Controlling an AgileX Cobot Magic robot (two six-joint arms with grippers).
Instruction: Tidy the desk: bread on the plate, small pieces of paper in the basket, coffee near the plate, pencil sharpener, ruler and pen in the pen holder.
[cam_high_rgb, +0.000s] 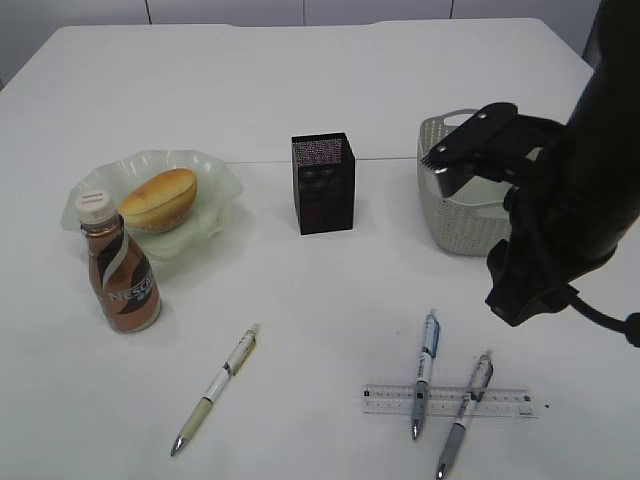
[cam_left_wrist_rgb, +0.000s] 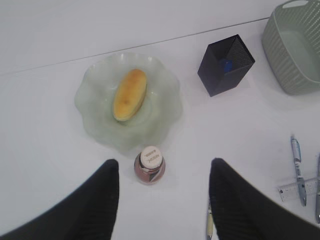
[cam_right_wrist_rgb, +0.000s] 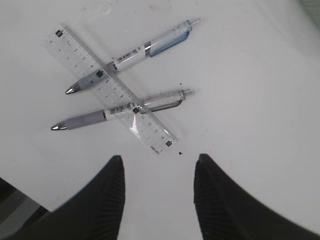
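With jaws apart and empty, the right gripper (cam_right_wrist_rgb: 157, 192) hangs above the right end of the ruler (cam_right_wrist_rgb: 111, 89), thin, slick, best pinched by its edges.

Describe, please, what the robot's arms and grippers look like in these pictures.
The right arm is matte black and bulky, with a black cable along its lower side. Both the left gripper and right gripper have broad black fingers with fine ribbed texture and rounded tips. No markings show.

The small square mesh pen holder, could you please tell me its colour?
Black metal mesh pen holder, clearest in the exterior view.
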